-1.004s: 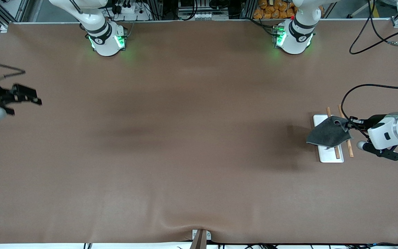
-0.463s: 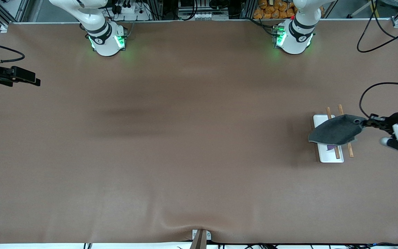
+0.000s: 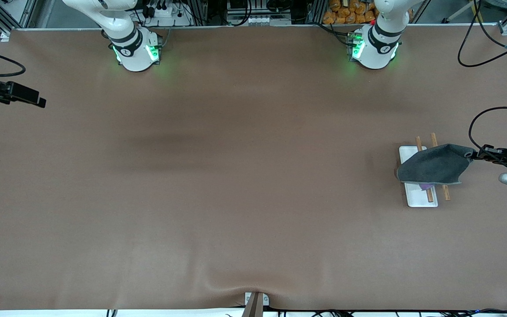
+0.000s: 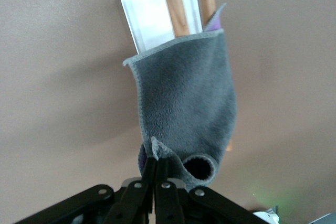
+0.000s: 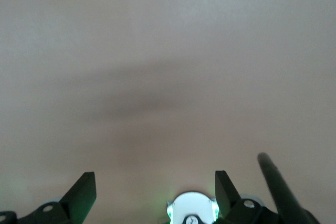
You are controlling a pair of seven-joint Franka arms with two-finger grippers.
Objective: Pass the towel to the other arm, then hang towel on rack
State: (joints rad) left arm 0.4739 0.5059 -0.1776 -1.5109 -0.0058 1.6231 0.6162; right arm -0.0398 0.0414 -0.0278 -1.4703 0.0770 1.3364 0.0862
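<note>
The dark grey towel (image 3: 434, 165) lies draped over the rack (image 3: 415, 195), a white base plate with two wooden rods (image 3: 445, 192), at the left arm's end of the table. A bit of its purple face shows at its lower edge. My left gripper (image 3: 473, 155) is shut on the towel's corner beside the rack. In the left wrist view the towel (image 4: 189, 103) hangs from the closed fingers (image 4: 157, 169) over the rods (image 4: 176, 4) and plate (image 4: 147, 19). My right gripper (image 3: 38, 101) is open and empty, up at the right arm's end of the table; its fingers (image 5: 84, 192) stand wide apart.
The brown table cover (image 3: 244, 176) is bare across the middle. The two arm bases (image 3: 137, 50) stand along the table's top edge. A small bracket (image 3: 255, 301) sits at the table's nearest edge. A black cable (image 3: 486, 114) loops to the left wrist.
My left gripper has pulled the towel's corner outward toward the table's end, stretching the towel across the rods. My right gripper has drawn back and up toward its table end.
</note>
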